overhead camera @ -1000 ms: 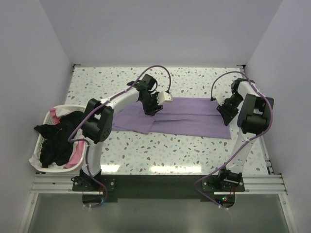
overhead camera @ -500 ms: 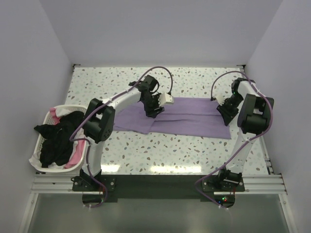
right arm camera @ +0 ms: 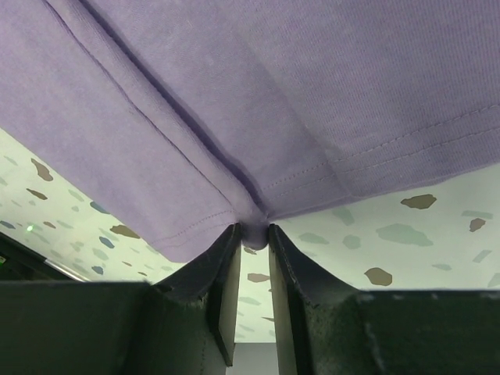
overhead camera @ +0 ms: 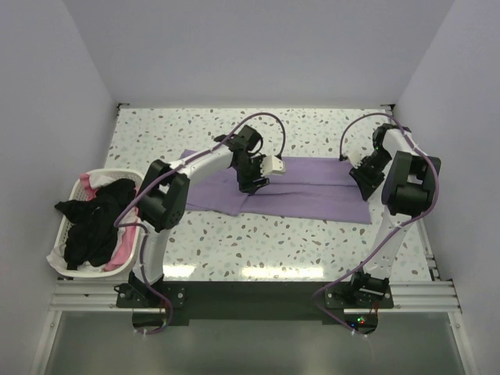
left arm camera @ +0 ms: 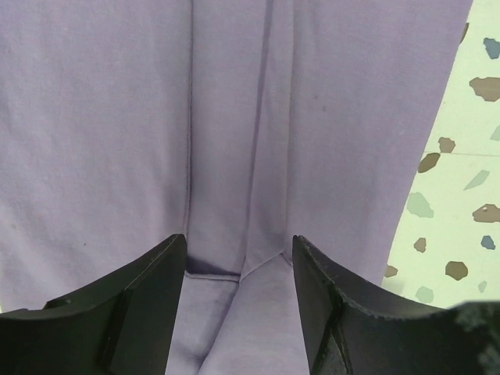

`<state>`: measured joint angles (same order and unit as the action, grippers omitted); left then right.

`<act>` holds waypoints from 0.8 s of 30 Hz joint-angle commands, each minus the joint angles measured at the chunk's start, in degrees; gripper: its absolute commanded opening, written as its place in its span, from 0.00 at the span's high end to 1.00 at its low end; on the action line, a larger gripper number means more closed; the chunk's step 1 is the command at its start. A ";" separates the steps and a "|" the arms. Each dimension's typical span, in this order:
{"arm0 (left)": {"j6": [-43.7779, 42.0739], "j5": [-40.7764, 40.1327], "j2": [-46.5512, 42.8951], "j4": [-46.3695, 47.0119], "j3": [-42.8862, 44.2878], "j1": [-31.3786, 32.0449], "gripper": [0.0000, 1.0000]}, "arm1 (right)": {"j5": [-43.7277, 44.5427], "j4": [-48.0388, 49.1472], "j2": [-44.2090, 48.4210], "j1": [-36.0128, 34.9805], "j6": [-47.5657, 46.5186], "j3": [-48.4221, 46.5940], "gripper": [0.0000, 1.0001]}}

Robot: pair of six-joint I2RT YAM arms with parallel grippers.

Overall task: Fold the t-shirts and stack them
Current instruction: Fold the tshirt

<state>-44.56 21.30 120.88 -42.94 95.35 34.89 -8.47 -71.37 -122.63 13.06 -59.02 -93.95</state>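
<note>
The lilac-purple t-shirt (overhead camera: pixel 305 191) lies folded lengthwise across the middle of the table. My left gripper (overhead camera: pixel 251 181) is open over its middle-left part; in the left wrist view the fingers (left arm camera: pixel 148 305) straddle a fold of the purple cloth (left arm camera: pixel 234 156). My right gripper (overhead camera: pixel 361 178) is shut on the shirt's right edge; in the right wrist view the cloth (right arm camera: pixel 258 117) is pinched at a hem (right arm camera: pixel 251 219) between the fingertips. Black, pink and white shirts (overhead camera: pixel 94 223) are heaped in the basket at the left.
A white plastic laundry basket (overhead camera: pixel 86 181) stands at the table's left edge. The speckled tabletop (overhead camera: pixel 258 234) shows in front of and behind the shirt. White walls close in the back and both sides.
My left gripper has shifted a little to the right along the purple shirt, and the shirt's back-left corner now shows past my arm. The right gripper has stayed in place.
</note>
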 commanded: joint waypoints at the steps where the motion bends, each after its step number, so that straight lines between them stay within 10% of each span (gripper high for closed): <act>1: -0.80 -1.43 0.67 -0.39 0.10 0.08 0.40 | 0.21 -1.58 2.92 -0.23 -0.48 -1.41 0.80; 9: -0.80 -3.37 0.94 0.40 -0.43 0.09 0.43 | 0.03 -1.93 3.54 -0.32 -0.48 -1.59 1.00; 19: -1.15 -1.52 -0.38 0.22 -1.66 0.70 0.37 | -0.41 -1.93 3.98 -0.32 -0.30 -1.50 1.00; 24: -0.97 -4.07 1.02 0.66 -1.40 0.61 0.50 | -0.32 -2.10 4.33 -0.32 -0.30 -1.76 1.00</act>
<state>-44.58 18.28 121.86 -42.87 93.82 35.33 -8.49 -71.81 -122.28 13.06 -59.02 -93.95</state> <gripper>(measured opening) 0.528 0.010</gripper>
